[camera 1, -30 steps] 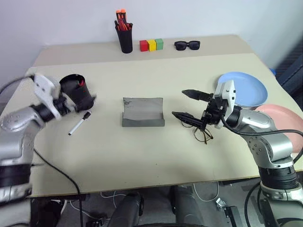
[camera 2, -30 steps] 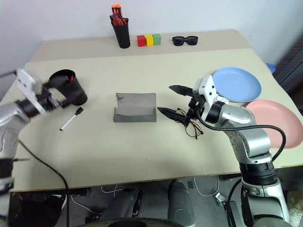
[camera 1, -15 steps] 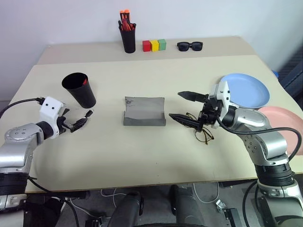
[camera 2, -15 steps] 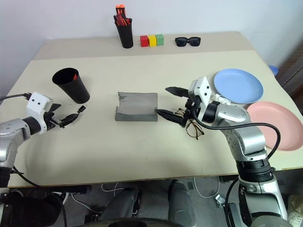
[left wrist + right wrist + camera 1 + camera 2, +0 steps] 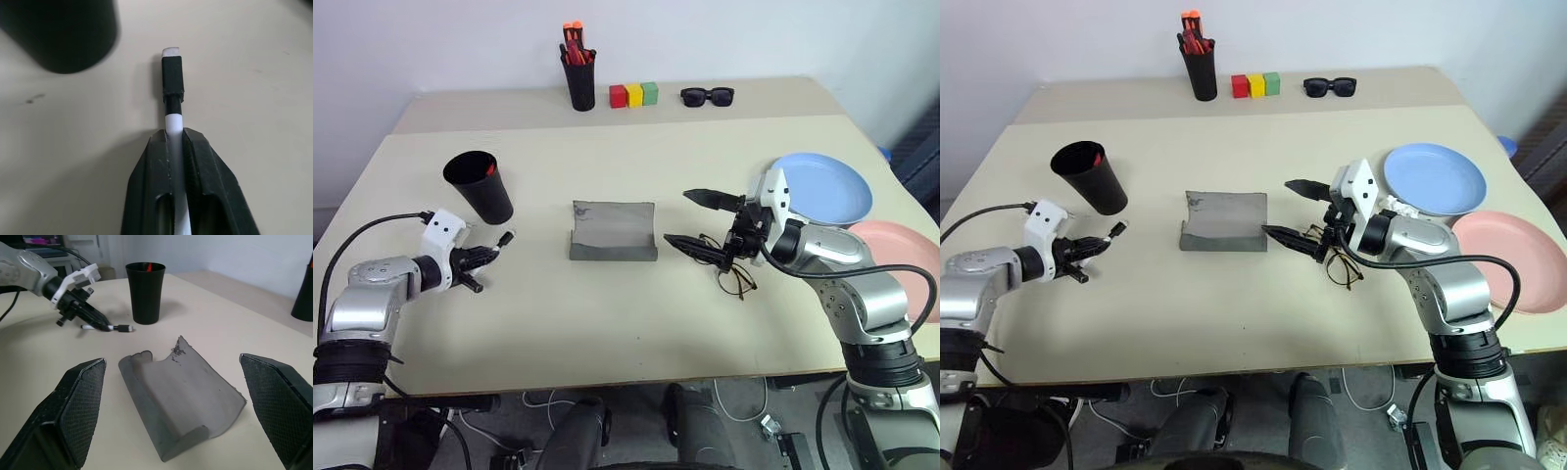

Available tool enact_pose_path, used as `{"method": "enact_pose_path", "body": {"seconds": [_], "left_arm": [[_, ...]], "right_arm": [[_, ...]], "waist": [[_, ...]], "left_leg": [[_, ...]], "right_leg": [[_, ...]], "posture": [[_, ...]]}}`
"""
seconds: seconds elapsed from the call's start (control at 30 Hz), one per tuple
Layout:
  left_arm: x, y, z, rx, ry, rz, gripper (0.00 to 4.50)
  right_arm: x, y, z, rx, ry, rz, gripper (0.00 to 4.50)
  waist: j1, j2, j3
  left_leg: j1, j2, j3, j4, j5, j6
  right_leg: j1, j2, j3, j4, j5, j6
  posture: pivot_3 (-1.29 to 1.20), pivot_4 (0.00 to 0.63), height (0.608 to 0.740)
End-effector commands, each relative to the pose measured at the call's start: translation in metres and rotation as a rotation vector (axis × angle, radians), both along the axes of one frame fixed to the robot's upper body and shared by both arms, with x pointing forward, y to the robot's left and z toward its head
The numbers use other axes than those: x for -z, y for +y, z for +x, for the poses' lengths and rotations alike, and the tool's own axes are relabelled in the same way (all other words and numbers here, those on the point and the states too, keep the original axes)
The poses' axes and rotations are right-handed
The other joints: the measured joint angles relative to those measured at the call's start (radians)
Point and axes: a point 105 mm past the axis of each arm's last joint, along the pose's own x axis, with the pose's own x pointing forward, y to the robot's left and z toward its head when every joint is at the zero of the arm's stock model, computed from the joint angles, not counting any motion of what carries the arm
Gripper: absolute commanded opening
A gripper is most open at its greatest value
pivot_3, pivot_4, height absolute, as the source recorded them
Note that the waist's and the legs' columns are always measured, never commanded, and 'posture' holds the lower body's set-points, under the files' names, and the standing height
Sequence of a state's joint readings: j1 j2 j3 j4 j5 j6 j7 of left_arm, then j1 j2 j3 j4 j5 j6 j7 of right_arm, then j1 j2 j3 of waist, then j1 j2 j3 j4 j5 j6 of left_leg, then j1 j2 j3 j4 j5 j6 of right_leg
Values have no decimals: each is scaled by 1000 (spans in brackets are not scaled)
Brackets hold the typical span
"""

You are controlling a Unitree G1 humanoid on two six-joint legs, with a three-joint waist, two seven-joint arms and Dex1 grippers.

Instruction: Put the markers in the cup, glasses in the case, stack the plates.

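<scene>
The white marker [image 5: 173,128] with a black cap [image 5: 172,78] lies low over the table, and my left gripper [image 5: 485,255] is shut on its barrel. Just beyond it stands the black cup [image 5: 480,186], with the red-tipped marker [image 5: 488,170] inside. The grey case [image 5: 613,232] lies open mid-table. The wire-frame glasses [image 5: 734,275] rest right of the case. Above them hovers my right gripper [image 5: 677,216], open and empty. The blue plate [image 5: 827,186] and the pink plate [image 5: 901,245] lie side by side at the right.
A narrow black holder [image 5: 578,78] with orange-red pens, three coloured blocks [image 5: 634,94] and black sunglasses [image 5: 707,96] line the table's far edge. A cable trails from my left arm over the table's left edge.
My left gripper came down from beside the cup to the white marker and shut on its barrel. The right gripper kept its place and stayed open.
</scene>
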State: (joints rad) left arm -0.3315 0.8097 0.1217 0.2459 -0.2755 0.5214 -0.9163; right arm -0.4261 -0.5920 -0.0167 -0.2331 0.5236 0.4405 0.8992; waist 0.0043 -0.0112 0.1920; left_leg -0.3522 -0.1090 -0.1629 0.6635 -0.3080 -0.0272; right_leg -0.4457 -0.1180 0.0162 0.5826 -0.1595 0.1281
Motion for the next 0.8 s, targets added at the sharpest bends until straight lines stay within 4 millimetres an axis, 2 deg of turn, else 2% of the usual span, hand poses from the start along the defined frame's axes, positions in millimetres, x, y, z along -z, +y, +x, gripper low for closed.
{"method": "enact_pose_path", "body": {"seconds": [0.03, 0.1, 0.13, 0.2, 0.23, 0.3, 0.33, 0.47, 0.57, 0.67, 0.8], "left_arm": [[-14, -34, -11, 187, -31, -122, 43], [-36, -53, -11, 286, -176, -170, 43], [-54, -62, -7, 320, -269, -243, 43], [-91, -70, 3, 323, -478, -344, 43], [-101, -71, 6, 319, -538, -366, 43], [-131, -63, 17, 240, -731, -382, 43], [-139, -60, 20, 208, -790, -390, 43], [-175, -24, 34, -19, -1009, -380, 43], [-191, 1, 39, -202, -1087, -441, 43], [-184, 19, 47, -343, -1084, -439, 43], [-166, 18, 58, -387, -1036, -452, 43]], "right_arm": [[-10, 0, -3, 0, -56, 8, 4500], [-10, 0, -2, -1, -56, 9, 4500], [-10, 1, -1, -2, -56, 10, 4500], [-10, 2, -1, -9, -56, 13, 4500], [-10, 2, -1, -11, -56, 14, 4500], [-10, 3, -1, -14, -55, 15, 4500], [-10, 4, -1, -15, -55, 15, 4500], [-9, 2, 0, -13, -56, 8, 4500], [-9, 2, -1, -13, -55, 6, 4500], [-9, 2, -1, -14, -56, 5, 4500], [-10, 3, -1, -16, -57, 6, 4500]], "waist": [[-1, 0, 0], [3, 0, 0], [6, 0, 0], [12, -1, 1], [11, -3, 1], [7, -3, 1], [5, -3, 1], [-7, -2, 0], [-11, -2, 0], [-12, -2, 0], [-11, -3, 0]], "left_leg": [[0, 0, 0, 0, 0, 0], [-1, 0, 0, 0, 0, 0], [-1, 0, 0, 0, 0, 0], [-2, 0, -1, 1, 0, 0], [-3, 0, -2, 1, 1, -1], [-3, 1, -2, 2, 1, -2], [-2, 1, -1, 2, 1, -2], [-1, 1, 1, 0, 1, -2], [-2, 1, 0, 0, 1, -2], [-2, 1, 0, 1, 1, -2], [-2, 1, 0, 1, 1, -2]], "right_leg": [[0, 0, 0, 0, 0, 0], [0, 0, 0, 0, 0, 0], [0, 0, 0, -1, 0, 0], [0, 0, 0, -1, 0, -1], [0, 0, -1, -1, 1, -1], [0, 0, -2, -2, 2, -2], [0, 0, -2, -2, 2, -2], [0, 1, -1, -3, 2, -2], [0, 1, -1, -4, 3, -1], [0, 1, -1, -4, 3, 0], [0, 1, -1, -4, 4, 0]], "posture": [[0, 150, 740], [0, 150, 740], [0, 150, 740], [0, 150, 740], [0, 150, 740], [0, 150, 740], [0, 150, 740], [0, 150, 740], [0, 150, 740], [0, 150, 740], [0, 150, 740]]}}
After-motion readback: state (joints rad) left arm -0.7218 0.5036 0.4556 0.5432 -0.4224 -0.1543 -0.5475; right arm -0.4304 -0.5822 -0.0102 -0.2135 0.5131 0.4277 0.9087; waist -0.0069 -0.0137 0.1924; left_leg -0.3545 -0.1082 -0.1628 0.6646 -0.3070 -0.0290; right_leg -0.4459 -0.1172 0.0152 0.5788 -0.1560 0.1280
